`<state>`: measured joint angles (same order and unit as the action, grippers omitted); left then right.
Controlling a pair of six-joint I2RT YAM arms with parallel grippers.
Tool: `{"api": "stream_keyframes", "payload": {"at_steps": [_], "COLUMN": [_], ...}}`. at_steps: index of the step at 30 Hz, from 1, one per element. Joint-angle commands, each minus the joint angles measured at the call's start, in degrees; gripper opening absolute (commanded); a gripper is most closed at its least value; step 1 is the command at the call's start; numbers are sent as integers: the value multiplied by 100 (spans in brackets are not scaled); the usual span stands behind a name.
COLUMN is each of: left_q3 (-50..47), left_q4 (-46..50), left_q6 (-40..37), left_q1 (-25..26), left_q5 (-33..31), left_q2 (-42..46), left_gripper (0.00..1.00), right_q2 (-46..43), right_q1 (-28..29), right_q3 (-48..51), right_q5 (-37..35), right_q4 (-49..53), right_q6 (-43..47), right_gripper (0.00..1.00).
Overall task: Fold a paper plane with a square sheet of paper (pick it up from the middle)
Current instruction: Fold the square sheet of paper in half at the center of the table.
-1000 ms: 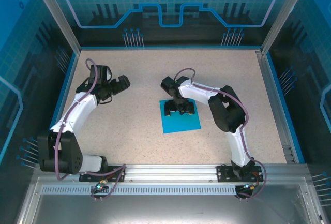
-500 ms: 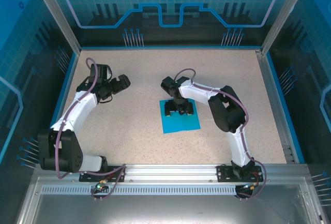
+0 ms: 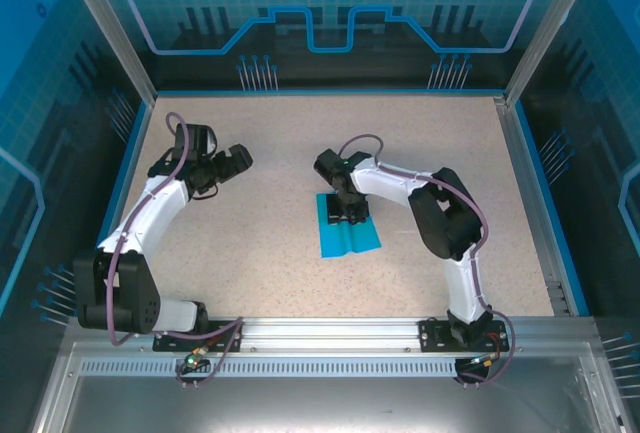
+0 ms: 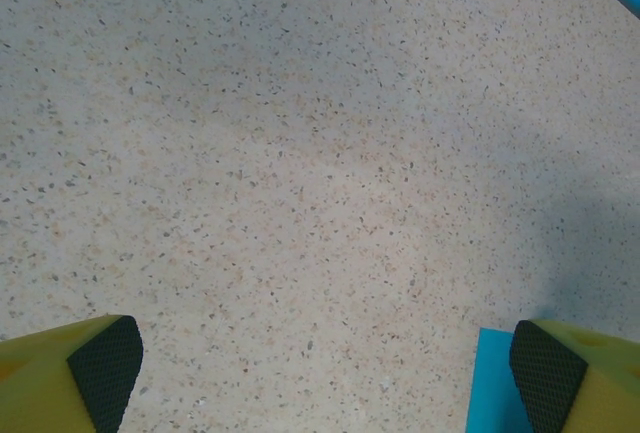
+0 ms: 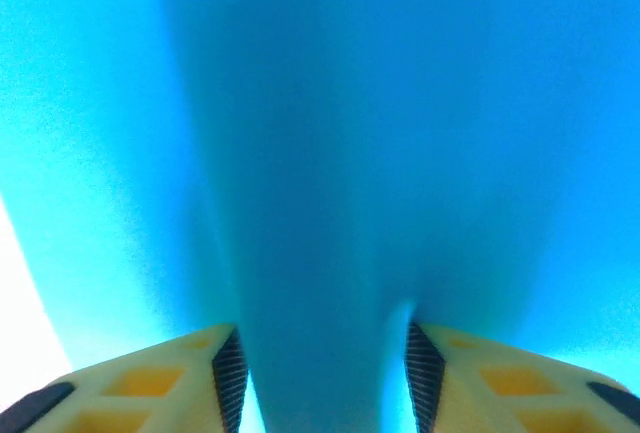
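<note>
In the view from above, the square sheet of paper (image 3: pixel 350 239) lies about the middle of the desk (image 3: pixel 270 253), a little closer to the near edge than to the far one. It is not flat: a ridge runs along its middle, from the far side to the near side, and the two halves slope away from this ridge. The right gripper (image 3: pixel 348 216) points down on the far part of the sheet, its fingers half open and closing, one on each side of the ridge. The left gripper (image 3: pixel 228 166) is over bare desk in the left half, well apart from the sheet, with its fingers spread wide and nothing between them.

In the left wrist view, the left gripper (image 4: pixel 325 378) is wide open. Its two yellow fingers with black pads (image 4: pixel 105 363) stand at the lower corners, above the speckled desk top. A small cyan-blue piece (image 4: pixel 493 383) shows just beside the right finger; I cannot tell what it is.

In the right wrist view, the right gripper (image 5: pixel 325 383) is half open and closing on the sheet (image 5: pixel 330 133). The pads (image 5: pixel 229 378) press from both sides on the raised fold of the paper, which stands up between them.
</note>
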<state>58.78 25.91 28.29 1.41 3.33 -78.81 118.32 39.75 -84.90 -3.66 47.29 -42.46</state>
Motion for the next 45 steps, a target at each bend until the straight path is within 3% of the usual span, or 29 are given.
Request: {"api": "stream_keyframes", "payload": {"at_steps": [1,3,8,15,21,30,45], "left_q3": [-5,-115,-399,-515,-539,-923,-1342], "left_q4": [74,-74,-668,-1071,-1443,-1620,-2045], "left_q6": [192,325,684,844,1043,1258,1071], "left_q1": [118,164,330,826,1166,1318,1327], "left_q5": [300,536,1336,1461,1663,1436,1284], "left_q2": [49,41,-19,-167,-470,-534,-355], "left_gripper": [98,98,98,94,91,87,87], "right_q2": [-381,-600,-1073,-1198,-858,-569,-602], "right_q1": [-27,-59,-130,-542,-755,-773,-625], "right_q3": [212,362,667,1308,1397,1310,979], "right_q5": [716,1095,2209,3466,3058,2185,1137], "right_q4": [-744,-1163,-2166,-3387,-2837,-2150,-1517], "right_q6": [-7,17,206,-197,128,195,-110], "right_gripper": [35,29,28,28,28,32,54]}}
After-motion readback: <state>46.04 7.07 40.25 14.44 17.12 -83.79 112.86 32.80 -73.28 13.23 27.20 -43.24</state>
